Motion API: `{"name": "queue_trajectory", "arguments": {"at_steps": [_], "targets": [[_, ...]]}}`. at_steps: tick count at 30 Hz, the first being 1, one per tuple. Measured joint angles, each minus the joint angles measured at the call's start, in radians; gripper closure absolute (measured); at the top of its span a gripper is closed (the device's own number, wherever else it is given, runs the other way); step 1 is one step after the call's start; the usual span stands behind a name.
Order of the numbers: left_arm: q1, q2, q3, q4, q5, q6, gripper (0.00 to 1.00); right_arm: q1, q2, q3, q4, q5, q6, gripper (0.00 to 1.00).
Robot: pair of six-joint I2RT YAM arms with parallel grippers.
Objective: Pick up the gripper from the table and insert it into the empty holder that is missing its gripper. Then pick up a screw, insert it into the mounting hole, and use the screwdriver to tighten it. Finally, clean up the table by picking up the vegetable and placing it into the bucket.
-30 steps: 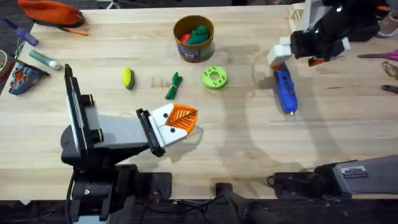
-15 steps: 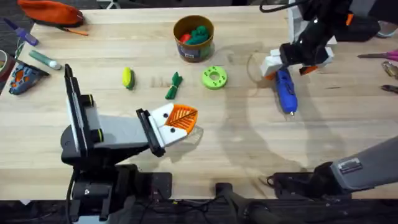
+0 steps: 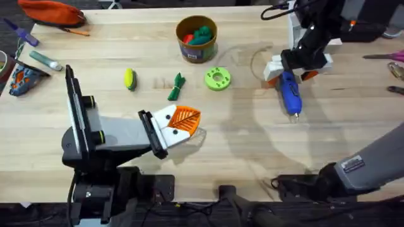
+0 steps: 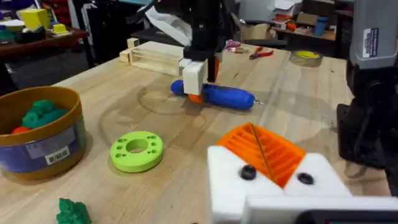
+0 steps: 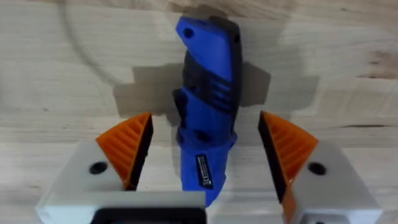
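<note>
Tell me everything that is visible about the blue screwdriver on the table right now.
The screwdriver is a blue, pen-shaped tool that looks like plastic, with a black ribbed grip panel, a small label and a thin metal tip. It lies flat on the wooden table on its right side, tip pointing toward the robot. The right gripper is open and straddles its rear end, one orange ribbed pad on either side, with a gap at each side.

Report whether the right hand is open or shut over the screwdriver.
Open. In the right wrist view the right hand straddles the screwdriver, with a gap between each orange pad and the blue body.
</note>
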Motion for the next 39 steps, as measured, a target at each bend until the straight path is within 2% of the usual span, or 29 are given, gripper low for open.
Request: {"name": "queue_trajectory", "arguments": {"at_steps": [10, 19, 27, 33, 36, 39], "targets": [[0.0, 0.0, 0.0, 0.0, 0.0, 0.0, 0.994, -0.002, 0.013, -0.002, 0.035, -0.001, 0.0, 0.01], [0.0, 0.0, 0.0, 0.0, 0.0, 0.0, 0.994, -0.055, 0.047, -0.002, 0.022, -0.037, -0.004, 0.014], [0.0, 0.0, 0.0, 0.0, 0.0, 0.0, 0.994, -0.058, 0.061, -0.002, 0.023, -0.043, -0.016, 0.021], [0.0, 0.0, 0.0, 0.0, 0.0, 0.0, 0.994, -0.055, 0.061, -0.002, 0.028, -0.049, -0.026, 0.091], [0.0, 0.0, 0.0, 0.0, 0.0, 0.0, 0.994, -0.052, 0.062, -0.002, 0.03, -0.058, -0.028, 0.178], [0.0, 0.0, 0.0, 0.0, 0.0, 0.0, 0.994, -0.048, 0.062, -0.002, 0.033, -0.064, -0.033, 0.308]]}}
